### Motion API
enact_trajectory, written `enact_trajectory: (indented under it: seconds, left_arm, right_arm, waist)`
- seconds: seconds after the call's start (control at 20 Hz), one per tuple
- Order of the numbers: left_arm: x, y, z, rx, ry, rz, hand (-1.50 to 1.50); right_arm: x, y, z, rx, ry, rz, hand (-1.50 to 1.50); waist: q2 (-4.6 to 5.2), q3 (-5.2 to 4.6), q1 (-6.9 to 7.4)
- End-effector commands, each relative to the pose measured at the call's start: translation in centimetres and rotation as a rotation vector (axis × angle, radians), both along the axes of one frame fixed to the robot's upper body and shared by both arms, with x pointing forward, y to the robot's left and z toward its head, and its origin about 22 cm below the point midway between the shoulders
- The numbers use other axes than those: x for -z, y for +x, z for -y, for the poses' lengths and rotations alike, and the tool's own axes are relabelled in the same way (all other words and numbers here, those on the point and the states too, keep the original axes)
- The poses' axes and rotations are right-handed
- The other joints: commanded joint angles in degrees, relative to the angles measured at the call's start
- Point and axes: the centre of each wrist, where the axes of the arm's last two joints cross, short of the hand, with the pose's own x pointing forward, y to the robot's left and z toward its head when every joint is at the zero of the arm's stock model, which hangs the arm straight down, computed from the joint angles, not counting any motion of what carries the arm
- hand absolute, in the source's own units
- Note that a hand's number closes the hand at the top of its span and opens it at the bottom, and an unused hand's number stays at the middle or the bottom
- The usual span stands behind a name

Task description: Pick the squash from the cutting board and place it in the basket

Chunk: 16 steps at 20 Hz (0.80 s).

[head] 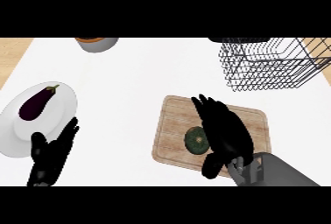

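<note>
A round dark green squash (195, 140) lies on the wooden cutting board (177, 120), toward its near middle. My right hand (225, 131) hovers over the board just right of the squash, fingers stretched out toward the far side and thumb hanging down near the board's front edge; it is open and partly covers the squash's right side. The black wire basket (268, 63) stands at the far right, beyond the board. My left hand (53, 151) rests open at the lower left, fingers up, over the edge of a white plate.
A white plate (16, 131) at the left carries a purple eggplant (37, 103). A grey bowl with an orange inside (97, 43) sits at the far edge. Bare white counter (129, 96) lies between plate and board.
</note>
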Motion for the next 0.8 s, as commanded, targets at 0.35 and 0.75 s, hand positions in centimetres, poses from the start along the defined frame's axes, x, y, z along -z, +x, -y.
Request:
enact_trajectory:
  seconds: [0.35,0.75]
  left_arm:
    - [1.4,-0.1,1.9,-0.029,-0.021,-0.122,0.0]
    - [3.0,-1.3,1.3,-0.017,-0.018,-0.117,0.0]
  right_arm:
    - [2.3,0.2,-2.5,0.056,-0.046,-0.031,-1.5]
    - [5.5,1.1,-1.0,0.076,-0.128,-0.127,-1.5]
  waist:
    - [0.49,-0.66,0.01]
    - [0.51,-0.68,-0.16]
